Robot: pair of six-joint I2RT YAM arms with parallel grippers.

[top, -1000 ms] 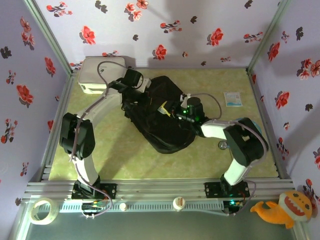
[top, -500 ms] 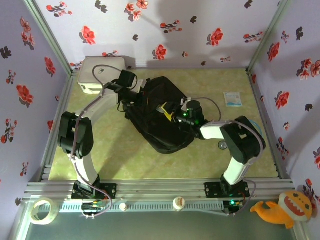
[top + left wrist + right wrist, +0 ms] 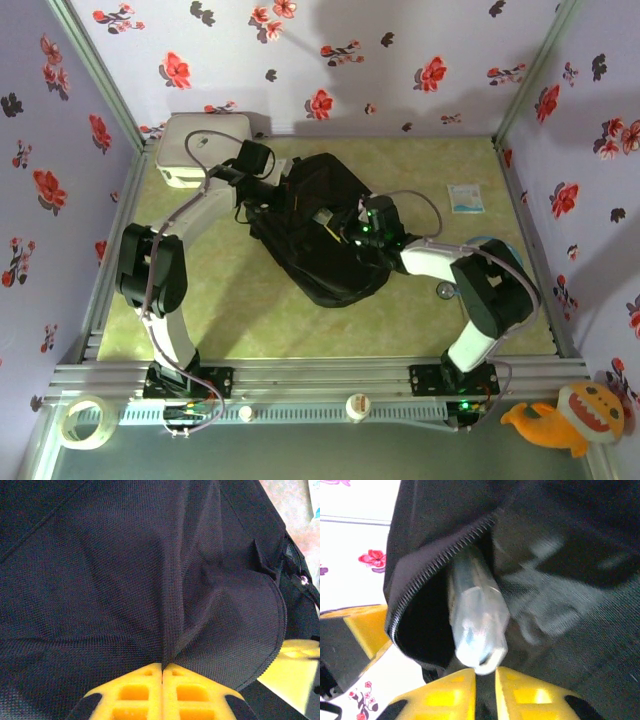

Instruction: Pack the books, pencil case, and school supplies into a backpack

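Left fingers (image 3: 135, 692) pinch a fold of backpack (image 3: 125, 580) fabric; right fingers (image 3: 530, 695) sit nearly together below a clear tube (image 3: 475, 615) in the zip opening, grip indeterminate.

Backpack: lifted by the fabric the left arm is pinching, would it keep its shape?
Probably not: the backpack fabric puckers into folds at the left gripper, so it looks floppy. It lies slumped, so it would likely sag. Its coarse weave seems unlikely to slip.
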